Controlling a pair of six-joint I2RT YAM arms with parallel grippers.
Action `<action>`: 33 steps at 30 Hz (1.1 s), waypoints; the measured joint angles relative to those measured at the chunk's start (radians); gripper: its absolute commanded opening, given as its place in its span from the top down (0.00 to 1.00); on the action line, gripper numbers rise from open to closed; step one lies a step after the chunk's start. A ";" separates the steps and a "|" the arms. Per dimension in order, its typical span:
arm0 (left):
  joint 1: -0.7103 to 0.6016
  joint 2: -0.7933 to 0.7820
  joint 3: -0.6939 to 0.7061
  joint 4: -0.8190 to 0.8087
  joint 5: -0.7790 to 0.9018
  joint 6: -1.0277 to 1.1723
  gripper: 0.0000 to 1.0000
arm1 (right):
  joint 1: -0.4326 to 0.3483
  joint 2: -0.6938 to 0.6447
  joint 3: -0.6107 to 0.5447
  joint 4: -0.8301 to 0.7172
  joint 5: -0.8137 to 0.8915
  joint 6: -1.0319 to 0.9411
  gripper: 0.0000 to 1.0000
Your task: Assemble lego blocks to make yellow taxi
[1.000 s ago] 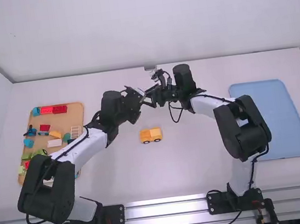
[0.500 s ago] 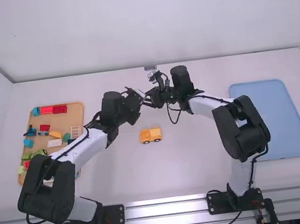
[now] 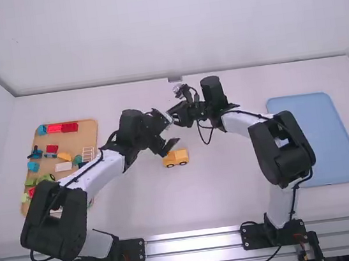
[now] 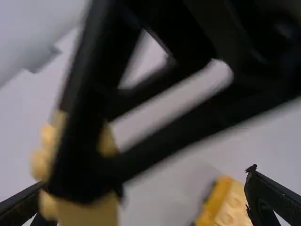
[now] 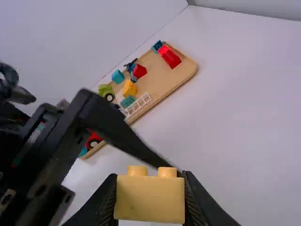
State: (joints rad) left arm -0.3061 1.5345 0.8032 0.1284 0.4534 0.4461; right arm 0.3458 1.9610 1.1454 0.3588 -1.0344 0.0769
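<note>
the step in hand looked like readying the next piece of the taxi: the right gripper [image 5: 149, 182] had a yellow block [image 5: 150, 201] pinched between its two fingers, studs showing along one side, up over the table [image 3: 233, 187]. the left gripper [image 3: 173, 129] was spread wide with nothing clamped in it, one finger very near that block; whether the two touched, i couldn't tell. the wheeled yellow car body [image 3: 177, 158] sat upright on the table between the arms, below the open claw, while the loose bricks lay on the wooden tray [image 3: 72, 141] at the left. the next move likely called for the left claw to back off, then for the block to be lined up over the car body and pressed down squarely.
</note>
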 measured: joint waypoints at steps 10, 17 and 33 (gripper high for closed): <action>0.200 -0.009 0.071 -0.061 0.458 0.066 0.01 | -0.045 0.000 0.153 -0.492 -0.063 -0.433 0.85; 0.225 0.026 0.071 -0.060 0.637 0.089 0.01 | -0.042 0.000 0.254 -0.795 -0.130 -0.789 0.85; 0.209 0.055 0.071 -0.064 0.716 0.090 0.08 | -0.008 0.000 0.340 -1.043 -0.152 -1.241 0.85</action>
State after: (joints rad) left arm -0.0975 1.5894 0.8742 0.0639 1.1694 0.5358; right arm 0.3374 1.9614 1.4857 -0.6842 -1.1866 -1.1637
